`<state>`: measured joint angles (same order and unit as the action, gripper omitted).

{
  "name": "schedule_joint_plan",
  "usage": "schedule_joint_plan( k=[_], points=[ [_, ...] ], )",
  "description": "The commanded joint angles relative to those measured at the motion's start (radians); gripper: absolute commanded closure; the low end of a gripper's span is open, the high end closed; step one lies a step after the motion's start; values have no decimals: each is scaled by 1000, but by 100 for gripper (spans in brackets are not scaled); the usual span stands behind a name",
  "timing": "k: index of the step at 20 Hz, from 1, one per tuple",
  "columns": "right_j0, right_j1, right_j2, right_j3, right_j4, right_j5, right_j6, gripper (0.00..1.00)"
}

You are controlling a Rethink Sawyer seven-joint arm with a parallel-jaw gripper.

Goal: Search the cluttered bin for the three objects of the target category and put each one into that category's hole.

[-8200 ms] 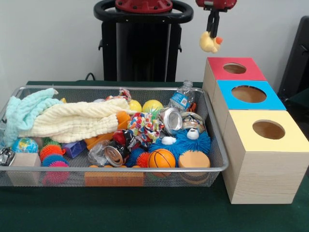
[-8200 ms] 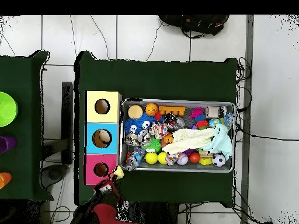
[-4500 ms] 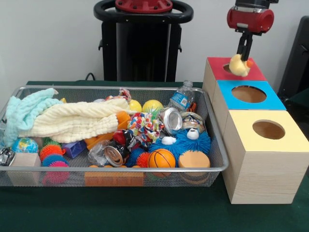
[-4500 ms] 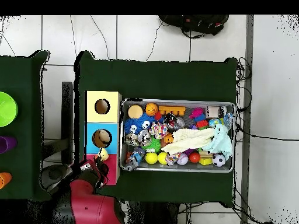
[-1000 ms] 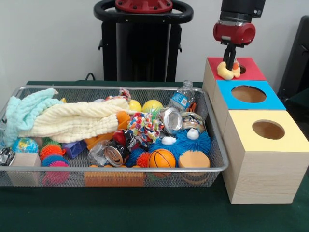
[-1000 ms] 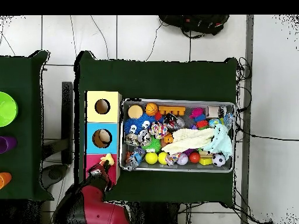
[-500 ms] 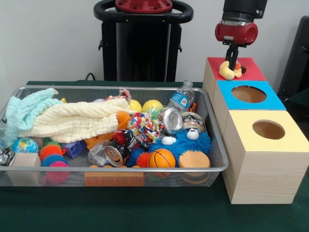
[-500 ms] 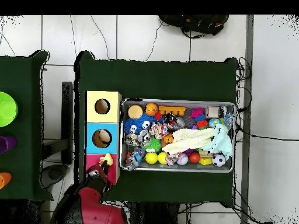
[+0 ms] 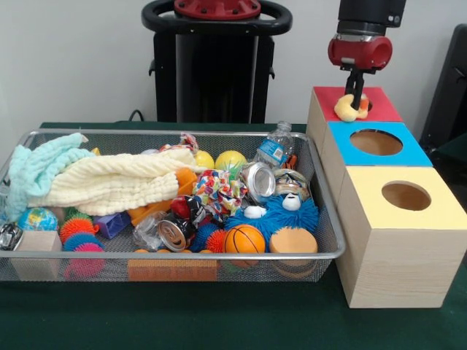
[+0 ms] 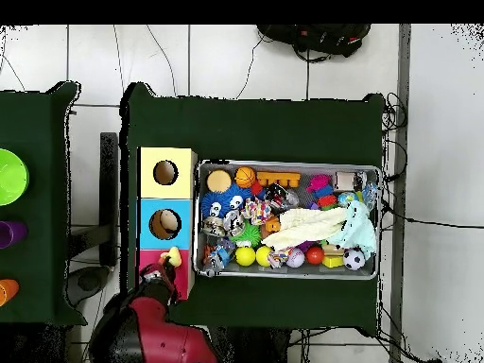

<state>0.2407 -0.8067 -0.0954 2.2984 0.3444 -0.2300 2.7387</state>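
Note:
A yellow rubber duck (image 9: 348, 109) with an orange beak rests on the red-topped box (image 9: 327, 99), at the near-left rim of its round hole. My gripper (image 9: 357, 97) comes down from above and is shut on the rubber duck's upper part. From overhead, the rubber duck (image 10: 171, 257) shows on the red-topped box (image 10: 147, 259) just ahead of the arm, whose gripper (image 10: 164, 270) lies over the hole. The wire bin (image 9: 330, 251) holds the clutter to the left.
A blue-topped box (image 9: 405, 152) and a yellow-topped box (image 9: 357, 191) stand in a row nearer the camera than the red one. The bin contains towels (image 9: 109, 181), balls, cans, a water bottle (image 9: 274, 146) and spiky toys.
Eight seconds ago the duck hung high above the table's far side; it came down onto the red box. In the last second it has slid slightly right, toward the hole.

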Motion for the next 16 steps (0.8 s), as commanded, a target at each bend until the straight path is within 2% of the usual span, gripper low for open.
schedule_joint_plan(
  k=[1, 2, 7, 12, 16],
  points=[
    [-160, 225, 409, -26, -45, -43, 319, 100],
    [-161, 242, 409, -31, -41, -54, 317, 100],
    [-382, 378, 632, -3, -169, -118, 375, 100],
    [-604, 590, 812, -14, -304, -82, 365, 100],
    [-615, 581, 833, 14, -269, -62, 405, 100]
  ],
)
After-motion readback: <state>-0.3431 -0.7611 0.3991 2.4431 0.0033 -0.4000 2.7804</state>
